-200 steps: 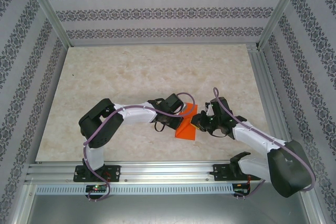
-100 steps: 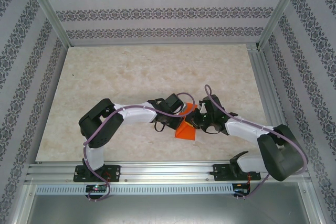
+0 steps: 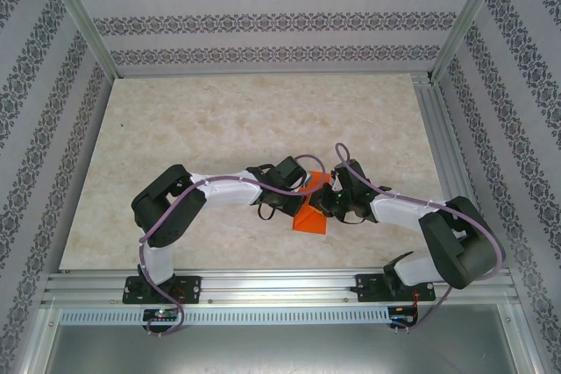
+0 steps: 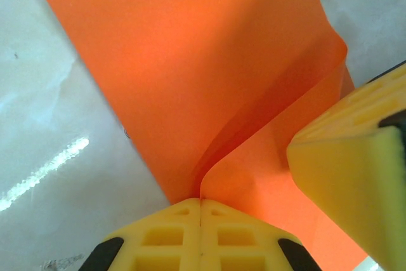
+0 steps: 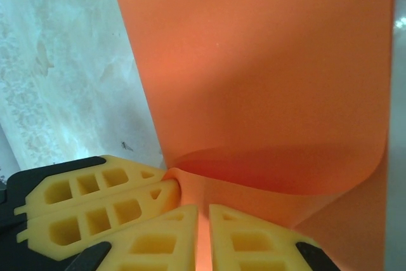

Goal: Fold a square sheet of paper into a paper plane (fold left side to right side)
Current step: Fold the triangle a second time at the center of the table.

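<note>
Square sheet of paper [image 3: 310,214]: bright orange, on marble-patterned table [image 3: 219,120], toward near edge, between both arms. Top view: left gripper [image 3: 299,192] and right gripper [image 3: 323,202] meet over sheet, just beside each other. Left wrist view: far part of sheet flat on table, near part raised in curl; left gripper's yellow fingers [image 4: 165,233] pressed together on paper edge. Right wrist view: right gripper's fingers [image 5: 254,239] closed to narrow slit, orange paper seen through gap.
</note>
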Controlling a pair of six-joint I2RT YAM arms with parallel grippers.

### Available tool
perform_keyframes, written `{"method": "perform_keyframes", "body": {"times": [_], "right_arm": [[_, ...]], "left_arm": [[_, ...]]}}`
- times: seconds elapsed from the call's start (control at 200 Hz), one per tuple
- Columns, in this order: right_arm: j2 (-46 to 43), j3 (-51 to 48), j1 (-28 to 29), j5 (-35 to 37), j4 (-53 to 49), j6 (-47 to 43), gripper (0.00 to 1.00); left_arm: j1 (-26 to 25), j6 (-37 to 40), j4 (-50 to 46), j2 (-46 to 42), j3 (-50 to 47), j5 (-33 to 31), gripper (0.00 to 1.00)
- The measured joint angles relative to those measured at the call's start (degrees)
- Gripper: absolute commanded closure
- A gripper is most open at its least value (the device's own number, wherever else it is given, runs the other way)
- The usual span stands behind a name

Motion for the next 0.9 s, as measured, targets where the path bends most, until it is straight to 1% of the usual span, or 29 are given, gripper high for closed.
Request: {"method": "perform_keyframes", "body": {"times": [0.465,0.899], "right_arm": [[0.00,0.13,0.00,0.46,-0.94,-1.31,0.86],[0.37,1.14,0.00,0.48,-1.57,-1.70,0.86]], "left_arm": [[0.00,0.00,0.00,-0.04,0.00,-0.42,0.97],[0.00,0.00,-0.04,-1.01,0.00,-2.58,0.97]]}}
